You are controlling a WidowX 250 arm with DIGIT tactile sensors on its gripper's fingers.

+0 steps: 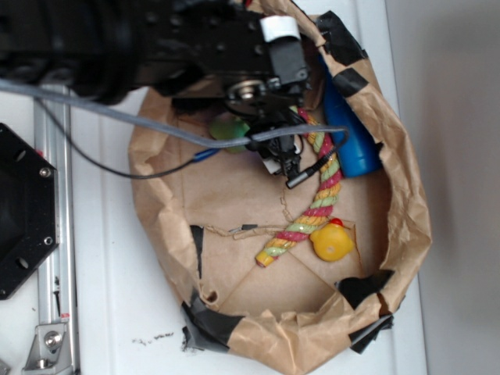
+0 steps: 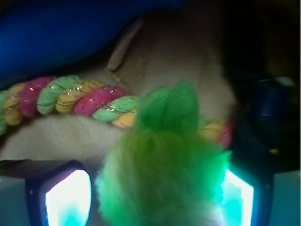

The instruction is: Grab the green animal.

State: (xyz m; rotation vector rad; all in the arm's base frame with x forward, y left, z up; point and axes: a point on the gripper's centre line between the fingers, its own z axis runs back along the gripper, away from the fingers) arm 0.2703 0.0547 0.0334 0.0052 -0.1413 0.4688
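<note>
1. The gripper (image 1: 275, 148) hangs low inside the brown paper basket (image 1: 406, 226), near its upper edge, with the blue object (image 1: 355, 144) to one side.
2. In the wrist view the green animal (image 2: 162, 183) sits between the two lit finger pads (image 2: 68, 197); its fuzzy tuft fills the gap and an ear pokes up.
3. The claw looks spread, with a pad on each side of the toy. Whether either pad touches the fur, I cannot tell.
4. In the exterior view only a patch of the toy (image 1: 228, 129) shows beside the arm.
5. The striped rope (image 2: 75, 96) lies just behind the toy.
6. Risk: the pads may pinch only loose fluff, so the toy slides out on lifting.
7. Risk: closing too deep could snag the rope and drag it up too.
8. The yellow rubber duck (image 1: 332, 241) lies well apart, so it poses no hazard.
</note>
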